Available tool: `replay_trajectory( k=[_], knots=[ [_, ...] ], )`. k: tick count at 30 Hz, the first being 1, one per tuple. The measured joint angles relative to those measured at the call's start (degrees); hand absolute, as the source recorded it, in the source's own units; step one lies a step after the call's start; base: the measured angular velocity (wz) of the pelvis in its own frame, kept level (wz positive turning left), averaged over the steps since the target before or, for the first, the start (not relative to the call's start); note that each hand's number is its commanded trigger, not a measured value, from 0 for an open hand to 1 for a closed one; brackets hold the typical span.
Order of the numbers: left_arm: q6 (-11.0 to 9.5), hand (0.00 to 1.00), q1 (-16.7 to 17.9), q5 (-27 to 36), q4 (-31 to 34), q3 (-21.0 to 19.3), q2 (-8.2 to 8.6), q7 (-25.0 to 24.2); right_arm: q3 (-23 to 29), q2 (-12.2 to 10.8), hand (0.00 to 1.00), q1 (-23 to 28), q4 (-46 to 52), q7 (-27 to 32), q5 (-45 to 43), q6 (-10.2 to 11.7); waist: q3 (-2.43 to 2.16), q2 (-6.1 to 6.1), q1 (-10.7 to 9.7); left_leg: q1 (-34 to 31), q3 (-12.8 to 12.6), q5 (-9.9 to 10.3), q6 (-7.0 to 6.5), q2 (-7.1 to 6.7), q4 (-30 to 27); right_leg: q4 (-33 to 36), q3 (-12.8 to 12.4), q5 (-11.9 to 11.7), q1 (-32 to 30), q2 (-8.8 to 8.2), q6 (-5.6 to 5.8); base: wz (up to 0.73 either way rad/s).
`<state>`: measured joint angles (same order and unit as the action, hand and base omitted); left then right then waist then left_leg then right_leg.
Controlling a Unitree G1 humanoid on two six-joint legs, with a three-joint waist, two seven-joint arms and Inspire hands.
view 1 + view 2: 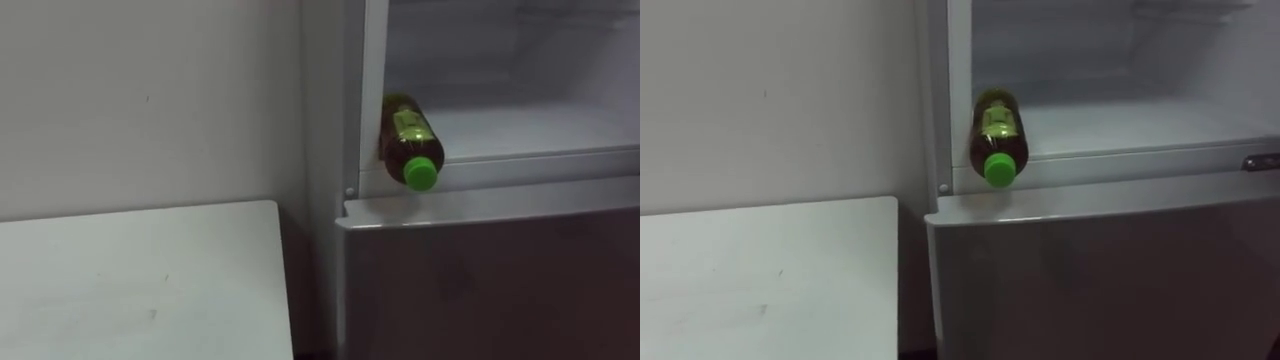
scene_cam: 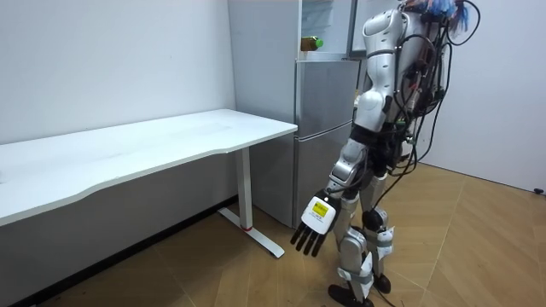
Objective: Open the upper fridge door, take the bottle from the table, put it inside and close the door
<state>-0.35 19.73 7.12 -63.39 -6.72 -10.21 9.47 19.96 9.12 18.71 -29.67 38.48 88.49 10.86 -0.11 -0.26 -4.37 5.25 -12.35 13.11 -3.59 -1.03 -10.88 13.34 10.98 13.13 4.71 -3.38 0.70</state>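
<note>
Room view: robot stands facing the fridge [image 2: 324, 94], its left hand [image 2: 314, 223] hanging low beside its leg, fingers straight and loosely spread, holding nothing. Left eye view: the bottle [image 1: 410, 138] lies on its side at the upper compartment's left front corner, green cap at the sill, well apart from the fingers. Judged: placement done. Next move would be nudging it inward, then closing up.
</note>
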Motion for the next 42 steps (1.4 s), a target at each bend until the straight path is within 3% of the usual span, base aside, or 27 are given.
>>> replay_trajectory(
  k=[5, 10, 14, 19, 24, 34, 42],
  knots=[
    [0.2, 0.0, 0.0, -2.3, 0.7, -2.5, -0.02, -0.1, 4.9, 0.0, 0.0, -3.7, 1.5, 0.4, 4.4, 1.8, -0.04, -0.56, 0.1, -0.1, 0.0, 0.0, 0.01, 0.05, -0.1, 0.2, 0.1, 0.1, -0.1, -0.03, -0.05, 0.0],
    [0.7, 0.0, 1.4, -3.1, 4.5, -4.2, -0.02, -0.5, 9.2, 0.0, 0.0, -6.0, 6.8, 1.1, 7.1, 2.1, -0.32, -1.25, 0.0, -1.0, -0.1, 0.0, 0.01, 0.04, -0.5, 0.4, 0.0, 0.1, -0.9, 0.37, -0.07, 0.01],
    [0.8, 0.0, 1.0, -5.6, 5.2, -6.6, -0.07, -1.4, 14.2, 0.7, 0.0, -8.2, 10.9, 2.2, 7.0, 2.5, -0.28, -1.52, -0.2, -1.0, -0.1, 0.0, 0.02, 0.02, -0.4, 0.2, 0.0, 0.1, -0.9, 0.42, -0.05, 0.0],
    [1.7, 0.0, 1.1, -5.5, 6.2, -6.6, -0.05, -1.7, 17.4, 1.3, 0.0, -8.5, 17.7, 5.1, 6.0, 2.6, -0.27, -1.39, -0.5, -1.1, 0.0, 0.0, 0.02, -0.04, 0.1, -0.3, -0.1, 0.1, -1.0, 0.49, 0.03, 0.0],
    [1.7, 0.0, 1.1, -5.5, 7.4, -6.5, -0.05, -1.5, 18.0, 3.4, 0.0, -9.1, 23.3, 7.3, 3.6, 3.2, -0.28, -1.3, -1.5, -1.5, 0.0, 0.0, 0.02, -0.07, 0.0, -0.6, 0.0, -0.1, -1.0, 0.57, 0.11, 0.03],
    [1.7, 0.0, 1.1, -5.7, 8.1, -6.6, -0.05, -1.2, 20.9, 3.6, 0.0, -9.5, 33.8, 8.9, 1.7, 4.2, -0.3, -0.28, -2.2, -2.0, 0.6, 0.0, 0.02, -0.18, 0.3, -0.2, 0.1, -0.2, -1.7, 0.58, 0.13, 0.0],
    [1.5, 0.0, 1.1, -6.9, 8.1, -6.7, -0.03, -1.4, 21.9, 4.5, 0.0, -9.5, 40.6, 8.8, 1.4, 5.0, -0.32, -0.35, -2.1, -2.3, 0.5, 0.0, 0.0, -0.12, 0.1, 0.3, 0.2, -0.2, -1.9, 0.5, 0.12, 0.0]
  ],
)
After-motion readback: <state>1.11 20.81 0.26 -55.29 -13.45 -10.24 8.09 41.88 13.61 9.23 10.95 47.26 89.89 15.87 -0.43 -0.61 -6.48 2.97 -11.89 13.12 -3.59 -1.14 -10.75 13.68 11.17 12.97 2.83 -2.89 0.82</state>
